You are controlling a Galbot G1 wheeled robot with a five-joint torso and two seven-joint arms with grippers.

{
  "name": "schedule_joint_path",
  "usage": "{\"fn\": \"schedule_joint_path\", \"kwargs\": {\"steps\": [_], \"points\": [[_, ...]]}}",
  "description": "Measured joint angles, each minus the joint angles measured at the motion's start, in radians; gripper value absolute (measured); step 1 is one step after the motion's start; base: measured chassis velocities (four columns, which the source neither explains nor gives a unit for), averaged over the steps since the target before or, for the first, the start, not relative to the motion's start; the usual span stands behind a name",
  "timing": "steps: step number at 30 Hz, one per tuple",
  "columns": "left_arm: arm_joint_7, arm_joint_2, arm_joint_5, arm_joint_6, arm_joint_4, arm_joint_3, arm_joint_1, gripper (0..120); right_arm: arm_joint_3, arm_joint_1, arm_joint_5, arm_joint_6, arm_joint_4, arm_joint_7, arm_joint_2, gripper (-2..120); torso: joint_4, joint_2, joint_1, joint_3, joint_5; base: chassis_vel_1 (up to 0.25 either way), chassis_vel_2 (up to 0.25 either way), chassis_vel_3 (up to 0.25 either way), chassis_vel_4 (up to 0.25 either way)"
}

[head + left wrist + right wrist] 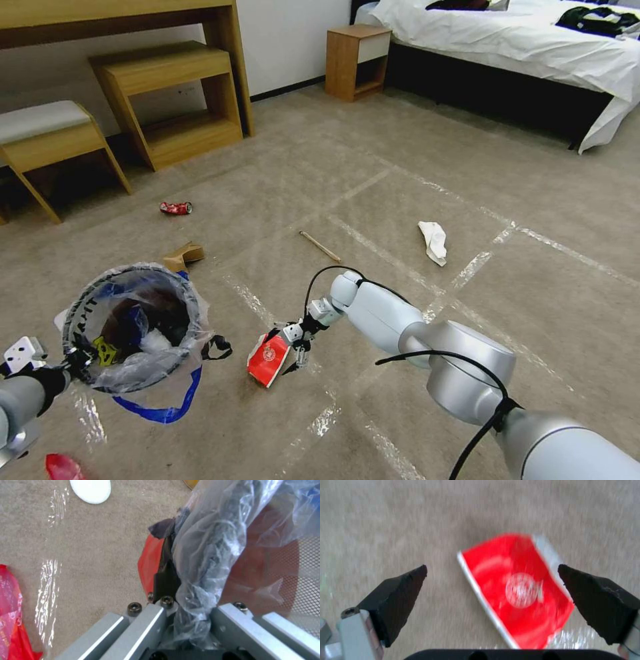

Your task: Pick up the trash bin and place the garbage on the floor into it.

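Right claw (491, 592) hovering wide over red wrapper (516, 590) on floor (400, 167); centring fingers before closing. Left claw (186, 615) gripping trash bin (133, 327) rim.

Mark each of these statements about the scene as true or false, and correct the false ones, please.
1. The left gripper is shut on the rim of the trash bin. True.
2. The right gripper is shut on the red wrapper. False: its fingers are open, with the wrapper lying on the floor between them.
3. The wooden stick is inside the bin. False: it lies on the carpet, beyond the right gripper.
4. A crushed red can lies on the floor near the wooden furniture. True.
5. A white tissue lies on the carpet. True.
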Motion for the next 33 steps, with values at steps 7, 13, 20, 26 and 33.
{"fn": "schedule_joint_path", "kwargs": {"steps": [7,13,20,26,33], "points": [[0.001,-0.004,0.000,0.000,-0.004,0.005,-0.003,0,-0.005,0.007,-0.019,-0.002,-0.028,0.079,-0.001,100,0.0000,0.000,0.000,0.000,0.0000,0.000,0.000,0.000,0.000],[0.002,-0.006,0.001,0.000,-0.007,0.005,0.001,0,-0.046,-0.014,0.013,-0.011,-0.001,0.171,-0.001,100,0.0000,0.000,0.000,0.000,-0.0001,0.000,0.000,0.000,0.000],[0.002,-0.012,0.003,0.000,-0.013,0.014,-0.004,0,-0.091,-0.034,0.027,-0.025,0.011,0.279,-0.001,100,0.0000,0.000,0.000,0.000,0.0000,0.000,0.000,0.000,0.000],[0.004,-0.022,0.018,0.000,-0.022,0.023,-0.002,0,-0.126,-0.045,0.059,-0.058,0.038,0.381,-0.001,100,0.0000,0.000,0.000,0.000,0.0000,0.000,0.000,0.000,0.000],[0.005,-0.027,0.021,0.000,-0.029,0.024,-0.002,0,-0.160,-0.051,0.084,-0.089,0.049,0.419,-0.001,100,0.0000,0.000,0.000,0.000,0.0000,0.000,0.000,0.000,0.000]]}}
